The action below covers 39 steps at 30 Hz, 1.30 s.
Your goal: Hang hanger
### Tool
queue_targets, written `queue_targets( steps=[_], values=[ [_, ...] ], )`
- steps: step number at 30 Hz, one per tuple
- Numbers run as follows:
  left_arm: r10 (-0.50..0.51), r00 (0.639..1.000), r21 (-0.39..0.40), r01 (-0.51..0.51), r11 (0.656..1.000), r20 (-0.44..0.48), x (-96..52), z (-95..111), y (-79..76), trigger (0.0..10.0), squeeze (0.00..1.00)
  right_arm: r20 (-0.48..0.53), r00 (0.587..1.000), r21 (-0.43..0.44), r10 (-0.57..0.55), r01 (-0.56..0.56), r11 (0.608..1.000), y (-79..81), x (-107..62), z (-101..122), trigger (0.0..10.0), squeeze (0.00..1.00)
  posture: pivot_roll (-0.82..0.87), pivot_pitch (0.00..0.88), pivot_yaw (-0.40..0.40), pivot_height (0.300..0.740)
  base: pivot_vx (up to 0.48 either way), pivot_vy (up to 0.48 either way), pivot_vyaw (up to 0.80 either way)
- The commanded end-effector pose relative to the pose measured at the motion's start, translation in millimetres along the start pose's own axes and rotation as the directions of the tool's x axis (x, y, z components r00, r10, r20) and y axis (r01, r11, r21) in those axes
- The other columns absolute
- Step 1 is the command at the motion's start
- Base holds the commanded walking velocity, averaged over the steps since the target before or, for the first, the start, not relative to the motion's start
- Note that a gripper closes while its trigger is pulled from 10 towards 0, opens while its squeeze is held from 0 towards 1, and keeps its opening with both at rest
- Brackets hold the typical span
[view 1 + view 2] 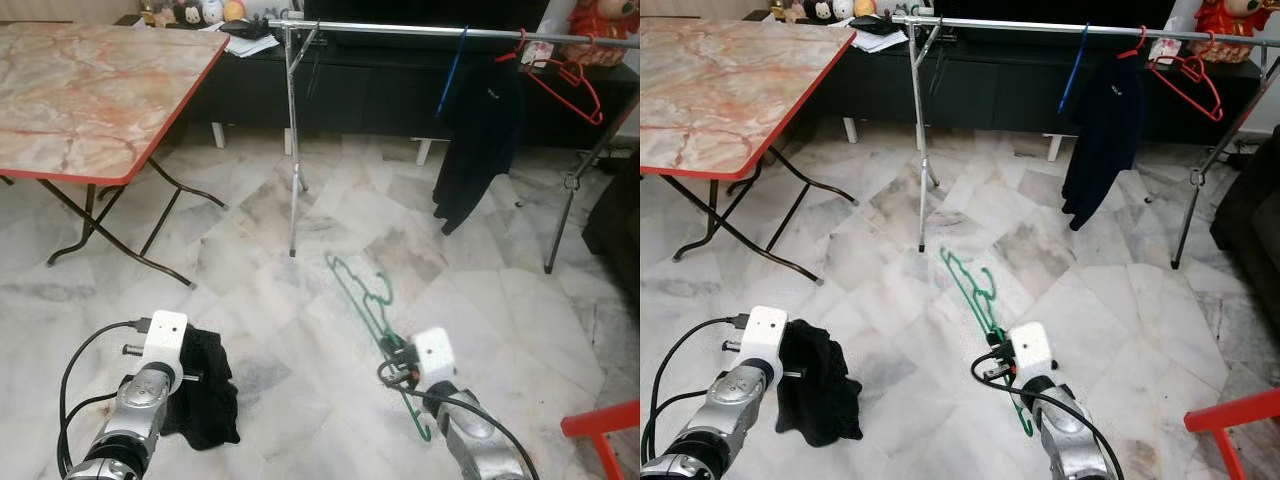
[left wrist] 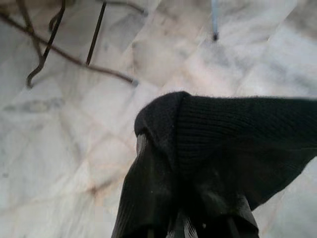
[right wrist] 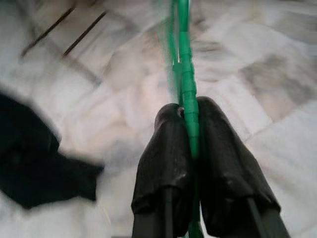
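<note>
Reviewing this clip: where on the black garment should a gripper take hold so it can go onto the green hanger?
Probably the collar or shoulder edge, from above: the black garment hangs bunched from the left gripper, its neck opening hidden. The right gripper pinches the green hanger mid-bar.

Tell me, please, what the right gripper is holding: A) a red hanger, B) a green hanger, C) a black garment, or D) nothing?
B: the right gripper has its black fingers shut on the green hanger, while the left gripper holds the black garment.
</note>
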<state>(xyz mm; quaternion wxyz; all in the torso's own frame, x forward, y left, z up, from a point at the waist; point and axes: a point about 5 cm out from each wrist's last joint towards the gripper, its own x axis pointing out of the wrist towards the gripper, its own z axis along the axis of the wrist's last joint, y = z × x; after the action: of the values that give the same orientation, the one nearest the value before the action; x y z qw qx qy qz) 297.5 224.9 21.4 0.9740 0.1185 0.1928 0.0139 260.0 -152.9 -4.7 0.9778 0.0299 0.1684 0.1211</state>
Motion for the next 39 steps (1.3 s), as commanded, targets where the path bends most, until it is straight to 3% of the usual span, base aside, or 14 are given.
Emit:
queue_targets(
  steps=[1, 5, 7, 9, 23, 39],
  values=[
    [-0.018, 0.997, -0.029, 0.021, 0.999, 0.073, 0.8, 11.1, -3.4, 10.0, 0.00, 0.022, 0.998, 0.038, -0.056, 0.055, 0.998, 0.0, -0.7, -1.3, 10.0, 0.00, -0.03, 0.000, 0.010, 0.740, 0.000, 0.000, 0.00],
    [-0.066, 0.989, -0.065, 0.075, 0.995, 0.136, -1.4, 16.1, -8.5, 10.0, 0.00, 0.055, 0.986, 0.085, -0.156, 0.151, 0.985, 2.1, -0.1, -2.0, 10.0, 0.00, -0.03, 0.000, 0.020, 0.740, 0.000, 0.000, 0.00],
    [-0.068, 0.984, -0.070, 0.080, 0.994, 0.167, -3.1, 18.8, -7.6, 10.0, 0.00, 0.049, 0.966, 0.157, -0.253, 0.243, 0.957, -5.5, -2.5, -5.1, 10.0, 0.00, -0.04, 0.000, 0.037, 0.740, 0.000, 0.000, 0.00],
    [-0.076, 0.981, -0.067, 0.089, 0.994, 0.181, -4.2, 19.2, -8.2, 10.0, 0.00, 0.039, 0.961, 0.156, -0.273, 0.264, 0.952, -6.5, -3.8, -7.9, 10.0, 0.00, -0.05, 0.000, 0.042, 0.740, 0.000, 0.000, 0.00],
    [-0.125, 0.971, -0.133, 0.155, 0.979, 0.206, -1.7, 24.0, -32.4, 10.0, 0.00, 0.055, 0.943, 0.139, -0.328, 0.318, 0.938, -18.3, -9.6, -9.7, 10.0, 0.00, -0.12, 0.000, 0.058, 0.740, 0.000, 0.000, 0.00],
    [-0.152, 0.964, -0.120, 0.181, 0.976, 0.217, -1.5, 28.1, -40.3, 10.0, 0.00, 0.038, 0.949, 0.116, -0.312, 0.306, 0.945, -17.6, -5.8, -9.7, 10.0, 0.00, -0.11, 0.000, 0.043, 0.740, 0.000, 0.463, 0.00]
  ],
)
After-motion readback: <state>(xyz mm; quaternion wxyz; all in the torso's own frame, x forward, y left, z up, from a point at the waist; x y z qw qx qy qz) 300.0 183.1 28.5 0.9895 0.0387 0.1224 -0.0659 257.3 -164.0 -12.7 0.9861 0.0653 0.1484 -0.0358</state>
